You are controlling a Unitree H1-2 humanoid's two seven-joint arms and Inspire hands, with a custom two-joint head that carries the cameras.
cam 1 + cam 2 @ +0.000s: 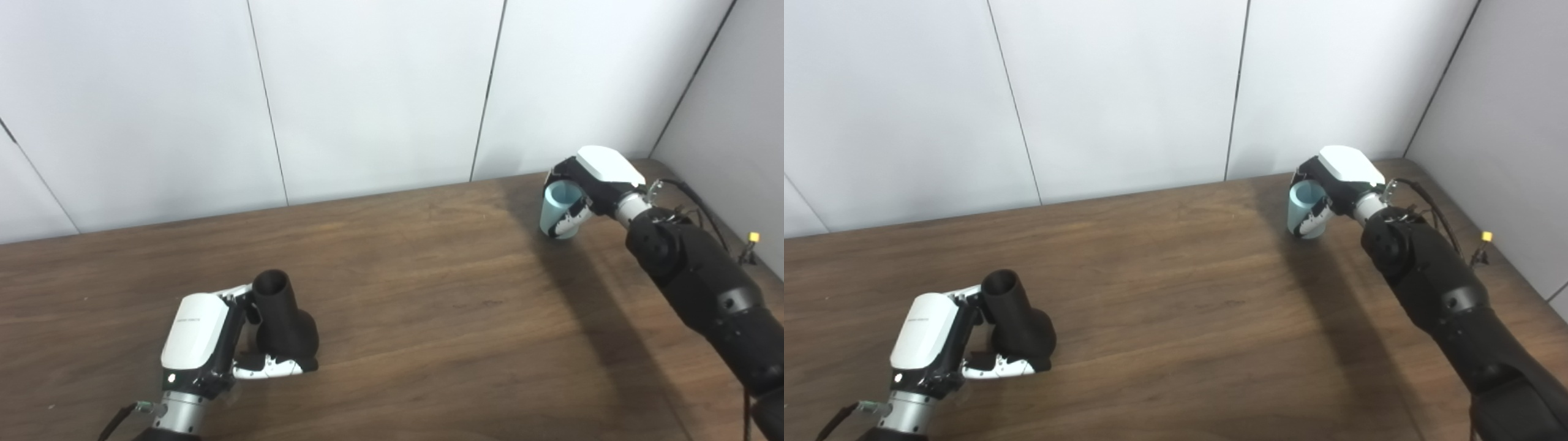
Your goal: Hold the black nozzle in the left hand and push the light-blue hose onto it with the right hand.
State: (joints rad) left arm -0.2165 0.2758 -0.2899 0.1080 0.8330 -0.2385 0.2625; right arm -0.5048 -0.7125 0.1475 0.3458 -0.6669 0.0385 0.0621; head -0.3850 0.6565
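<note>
Distance is what the coming move turns on: the two parts are well apart, each already in its own hand, at opposite ends of the wooden table [429,294].

Near the front left, the left hand [211,343] has its fingers [269,367] wrapped around the wide base of the black nozzle [285,318], thumb side by the neck. The nozzle stands nearly upright, tilted a little toward the palm, its narrow open neck pointing up and slightly back; its base looks to rest on or just above the table, though I cannot tell which.

At the far right, close to the wall, the right hand [588,187] is closed around the light-blue hose [558,211], a short tube. Its fingers [572,217] cross the tube's side, and the open end faces up and toward the camera, just beyond the fingertips. Its long axis runs roughly upright, tipped a bit toward the left.

From the right fingers, the nozzle neck lies far to the left and nearer the robot. As I judge it, both grasps are made and the joining has not begun. The hose must travel across the table and its open end must be turned to line up with the nozzle's neck axis before pushing; a small tilt between the two axes could make the tube catch on the rim.
</note>
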